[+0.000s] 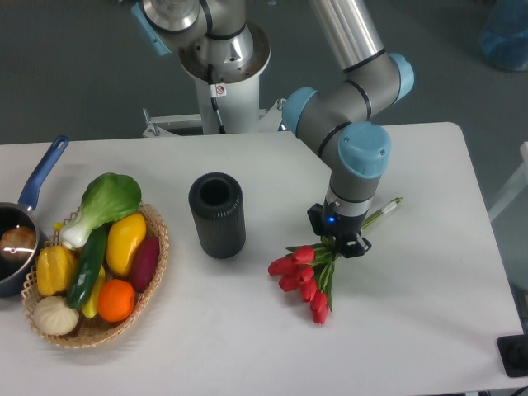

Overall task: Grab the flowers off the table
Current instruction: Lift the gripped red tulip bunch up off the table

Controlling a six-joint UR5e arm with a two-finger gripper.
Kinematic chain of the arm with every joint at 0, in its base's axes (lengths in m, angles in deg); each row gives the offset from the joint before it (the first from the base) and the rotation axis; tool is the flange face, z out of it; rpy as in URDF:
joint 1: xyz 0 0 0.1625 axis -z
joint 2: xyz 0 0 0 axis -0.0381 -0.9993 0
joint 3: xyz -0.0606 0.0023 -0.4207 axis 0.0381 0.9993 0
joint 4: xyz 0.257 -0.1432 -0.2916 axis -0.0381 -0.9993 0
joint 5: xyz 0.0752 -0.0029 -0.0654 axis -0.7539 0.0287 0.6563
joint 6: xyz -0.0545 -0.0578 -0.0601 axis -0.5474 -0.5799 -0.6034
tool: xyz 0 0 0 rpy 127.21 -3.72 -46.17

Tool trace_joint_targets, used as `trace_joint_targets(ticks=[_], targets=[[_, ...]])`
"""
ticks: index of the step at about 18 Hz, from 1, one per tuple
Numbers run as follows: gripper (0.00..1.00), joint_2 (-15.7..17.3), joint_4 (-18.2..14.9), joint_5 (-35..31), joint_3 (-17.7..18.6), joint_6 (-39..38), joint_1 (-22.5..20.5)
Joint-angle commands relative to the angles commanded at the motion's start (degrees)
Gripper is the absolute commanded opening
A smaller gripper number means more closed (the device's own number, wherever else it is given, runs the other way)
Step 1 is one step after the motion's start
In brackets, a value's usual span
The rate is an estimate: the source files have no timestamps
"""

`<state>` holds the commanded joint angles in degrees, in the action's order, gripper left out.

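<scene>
The flowers [304, 276], a bunch of red tulip buds with green leaves, hang with the buds toward the lower left and the thin stems [382, 214] running up to the right. My gripper [339, 242] points straight down and is shut on the flowers where the leaves meet the stems. The buds look a little above the white table [429, 330], though the height is hard to judge from this camera. My blue and grey wrist hides the middle of the stems.
A black cylinder [218, 214] stands upright left of the flowers. Further left, a wicker basket [157, 247] holds vegetables and fruit. A dark pot with a blue handle [37, 186] sits at the left edge. The robot base [221, 58] stands behind the table.
</scene>
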<state>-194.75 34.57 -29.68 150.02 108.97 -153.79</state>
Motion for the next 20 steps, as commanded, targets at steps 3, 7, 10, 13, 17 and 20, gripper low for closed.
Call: trace_joint_targets(ticks=[3, 7, 10, 13, 17, 20], targets=[[0.0, 1.06, -0.17, 0.0, -1.93, -1.59, -0.35], [0.0, 1.24, -4.74, -0.61, -6.58, -1.77, -2.1], [0.0, 1.32, -6.15, -0.79, -8.78, -1.33, -2.02], [0.0, 2.46, -6.68, -0.7, -9.93, -1.24, -1.85], [0.0, 2.99, -6.77, -0.7, -10.11, -1.24, -1.85], [0.0, 3.7, -8.43, -0.79, -10.63, -1.24, -2.02]])
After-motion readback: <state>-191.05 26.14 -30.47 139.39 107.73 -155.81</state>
